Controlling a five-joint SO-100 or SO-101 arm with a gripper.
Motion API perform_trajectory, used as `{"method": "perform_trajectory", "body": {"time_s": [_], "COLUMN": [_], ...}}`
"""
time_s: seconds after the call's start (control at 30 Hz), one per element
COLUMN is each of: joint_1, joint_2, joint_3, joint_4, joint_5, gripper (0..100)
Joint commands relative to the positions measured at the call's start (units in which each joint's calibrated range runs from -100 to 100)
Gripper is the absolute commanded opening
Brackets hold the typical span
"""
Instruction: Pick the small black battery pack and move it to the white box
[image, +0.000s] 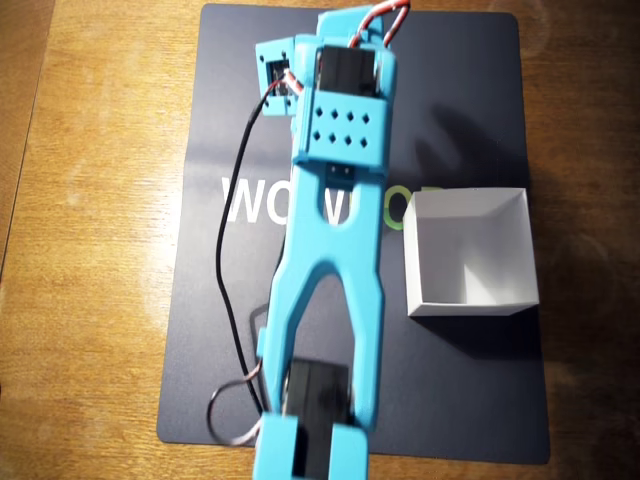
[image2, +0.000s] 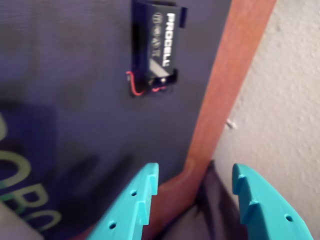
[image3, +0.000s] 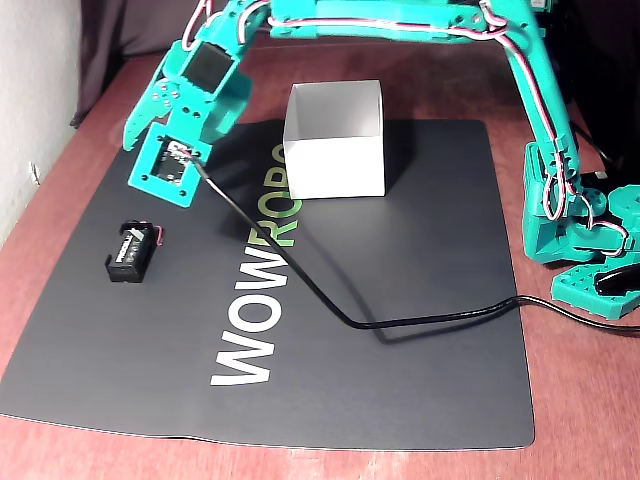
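Hovering above a dark mat on the wooden tabletop (image3: 60, 190), the turquoise two-finger hand (image2: 195, 200) holds its fingers apart and empty. The small black rectangular battery pack (image3: 130, 253) with white PROCELL lettering lies flat near the mat's left edge in the fixed view, well apart from the square white cardboard box (image3: 335, 150). It looks rigid and light, its plastic smooth — best pinched across the narrow sides, clear of the thin red wires (image2: 134, 82).

readable lettering on the battery pack and the mat

the small black battery pack (image2: 156, 46) carries white "procell" lettering, legible in the wrist view. the dark mat (image3: 420, 330) bears large "wowrobo" print, "wow" in white and "robo" in green, running from near toward the far side in the fixed view.
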Motion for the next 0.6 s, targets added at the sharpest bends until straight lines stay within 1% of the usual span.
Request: {"method": "perform_trajectory", "body": {"time_s": [0.0,0.07,0.13,0.27,0.37,0.57], "joint_1": [0.70,0.70,0.47,0.47,0.23,0.00], "joint_2": [4.12,6.66,8.76,13.15,15.86,21.56], "joint_3": [-11.52,-15.60,-19.32,-26.49,-30.93,-36.10], "joint_4": [-0.75,-0.66,2.05,7.31,9.68,9.94], "joint_5": [-0.16,-0.21,-0.21,-3.09,-3.47,-3.47], "gripper": [17,17,17,17,17,17]}}
